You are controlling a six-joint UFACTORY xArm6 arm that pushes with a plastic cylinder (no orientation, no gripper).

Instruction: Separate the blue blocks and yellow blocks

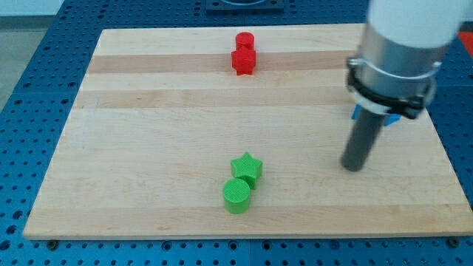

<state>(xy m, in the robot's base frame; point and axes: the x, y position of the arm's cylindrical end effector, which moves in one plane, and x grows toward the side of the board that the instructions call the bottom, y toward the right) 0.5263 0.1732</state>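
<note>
While the rod stands at the view's right, things lie so:
worktop: pale wooden board (148,133), planks with visible grain, smooth matte finish; sits on a blue perforated metal base (37,89).
my tip: lower end of a straight dark cylindrical rod (354,167), resting on bare wood at the view's right, well apart from the green and red blocks.
arm: fat white-and-grey cylinder (403,44) with a black ring clamp above the rod, covering the view's top right.
blue block: only small blue bits (392,118) peek out behind the rod mount, just above the tip; shape cannot be told, mostly hidden.
yellow blocks: not visible anywhere; cannot tell where they are.
red blocks: a red cylinder (244,40) and a red angular block (243,60) touching, near the view's top centre; exact shape of the lower one unclear.
green star block (247,168): ribbed, printed-looking top, lower centre.
green cylinder (237,195): round, fine lined top, touching the star at its lower left.
pincer: none on this rig, so its state cannot be told.
</note>
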